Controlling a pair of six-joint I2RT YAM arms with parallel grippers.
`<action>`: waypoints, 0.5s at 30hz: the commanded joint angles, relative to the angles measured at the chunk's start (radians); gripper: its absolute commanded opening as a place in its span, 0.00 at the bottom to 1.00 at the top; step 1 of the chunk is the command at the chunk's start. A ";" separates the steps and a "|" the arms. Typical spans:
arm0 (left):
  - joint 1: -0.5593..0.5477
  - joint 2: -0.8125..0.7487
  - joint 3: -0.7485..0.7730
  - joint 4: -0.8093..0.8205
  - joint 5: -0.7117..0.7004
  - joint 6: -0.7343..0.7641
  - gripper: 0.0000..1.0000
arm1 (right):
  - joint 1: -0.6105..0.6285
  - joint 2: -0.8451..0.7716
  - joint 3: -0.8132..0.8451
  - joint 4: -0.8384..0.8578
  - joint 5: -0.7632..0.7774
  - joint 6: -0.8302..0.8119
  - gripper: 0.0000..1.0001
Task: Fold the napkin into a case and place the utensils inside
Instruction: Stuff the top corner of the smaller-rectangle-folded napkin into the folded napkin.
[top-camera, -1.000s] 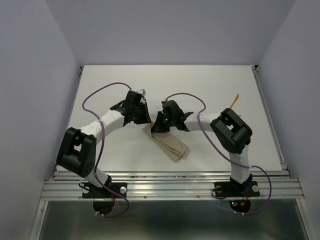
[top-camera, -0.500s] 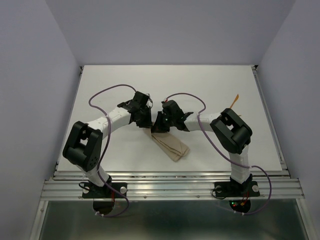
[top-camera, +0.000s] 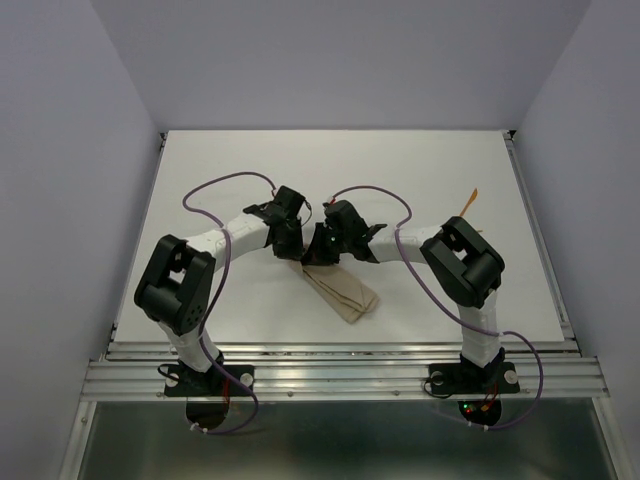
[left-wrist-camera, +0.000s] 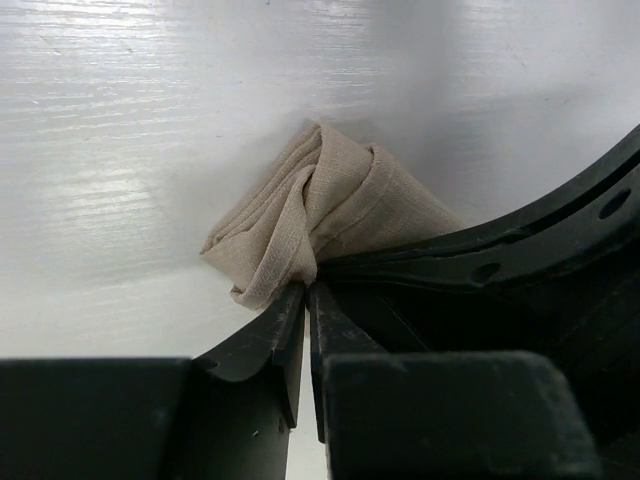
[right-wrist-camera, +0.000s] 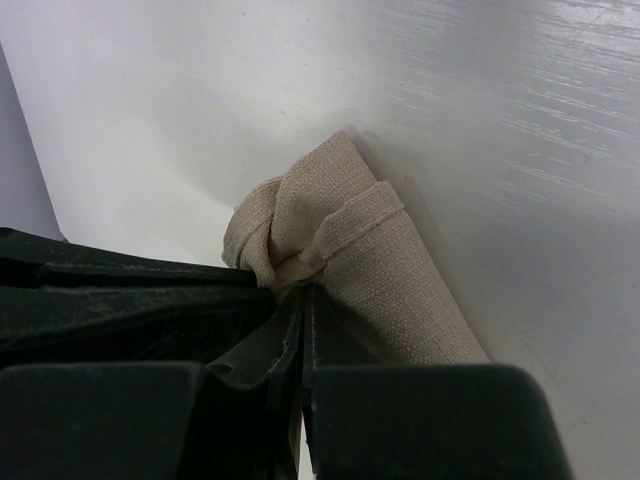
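Folded napkin (top-camera: 342, 292) lies mid-table (top-camera: 250, 170), slanting toward the near edge. Both the left gripper (left-wrist-camera: 307, 290) and the right gripper (right-wrist-camera: 303, 288) are clamped on its bunched far end, jaws nearly together. One orange utensil (top-camera: 470, 200) lies well apart, far right

napkin (top-camera: 342, 292): frame centre, on the table (top-camera: 230, 170)
left gripper (top-camera: 294, 252): at napkin's upper end
right gripper (top-camera: 314, 257): just right, same end
utensil (top-camera: 468, 201): upper right, seemingly lone, well apart
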 joint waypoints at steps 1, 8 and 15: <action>-0.012 0.001 0.044 -0.024 -0.086 -0.002 0.15 | 0.011 -0.001 0.010 -0.003 0.026 -0.011 0.02; -0.015 0.006 0.049 -0.024 -0.063 0.002 0.00 | 0.011 -0.030 0.019 -0.032 0.046 -0.048 0.02; 0.000 -0.017 0.043 -0.003 0.020 0.004 0.00 | 0.011 -0.106 0.039 -0.082 0.134 -0.112 0.03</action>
